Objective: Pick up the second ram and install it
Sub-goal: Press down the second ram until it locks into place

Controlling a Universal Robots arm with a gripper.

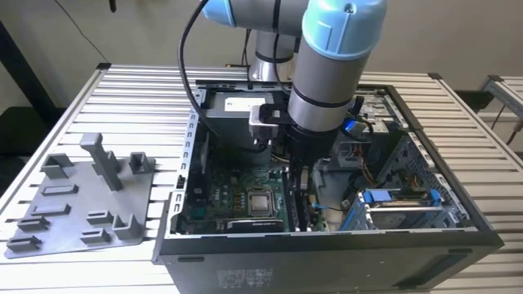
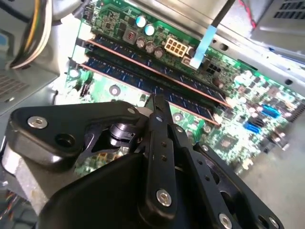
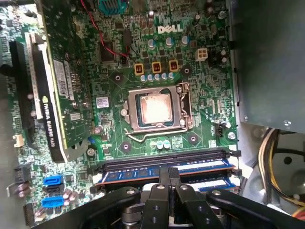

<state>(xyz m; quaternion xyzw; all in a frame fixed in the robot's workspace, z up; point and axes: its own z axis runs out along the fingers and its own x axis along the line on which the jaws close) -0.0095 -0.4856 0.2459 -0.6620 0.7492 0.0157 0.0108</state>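
The gripper (image 3: 167, 179) is clenched directly above the second ram (image 3: 162, 174), whose long axis runs along the memory slots (image 3: 164, 160) beside the processor socket (image 3: 155, 109).

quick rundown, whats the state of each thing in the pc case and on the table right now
gripper: fingers shut, tip down at the memory slots
second ram: lying along a slot on the motherboard, under the gripper tip
processor socket: bare, no cooler on it
graphics card: standing in its slot
computer case: side open, on the table
grey fixture tray: no ram on it
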